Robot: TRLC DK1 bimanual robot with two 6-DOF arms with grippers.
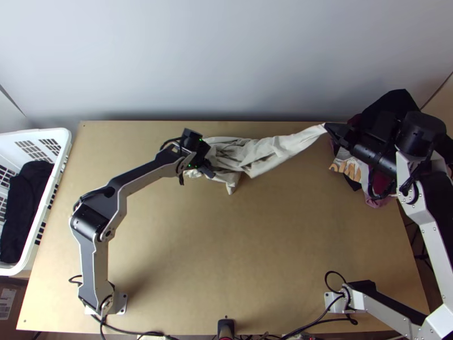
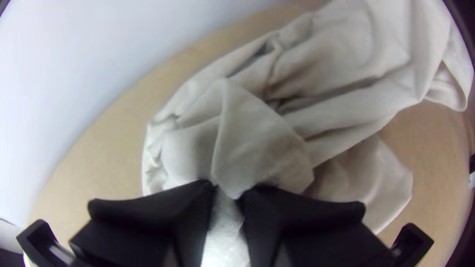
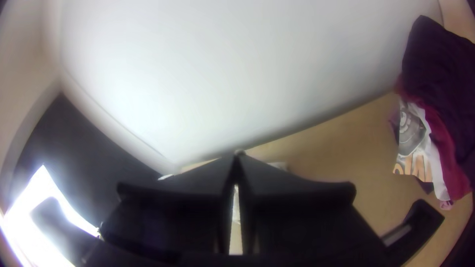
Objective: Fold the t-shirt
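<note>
Right gripper (image 1: 328, 128) holds up a t-shirt (image 1: 261, 158) end.
Left gripper (image 1: 209, 171) pinches the bunched part; both grippers' fingers squeeze cloth.

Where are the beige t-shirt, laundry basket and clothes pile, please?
Beige t-shirt (image 1: 274, 152), top view, on its stretched part.
Laundry basket (image 1: 56, 134), top view, on its rim.
Clothes pile (image 3: 443, 79), right wrist view, on its dark garment.
</note>
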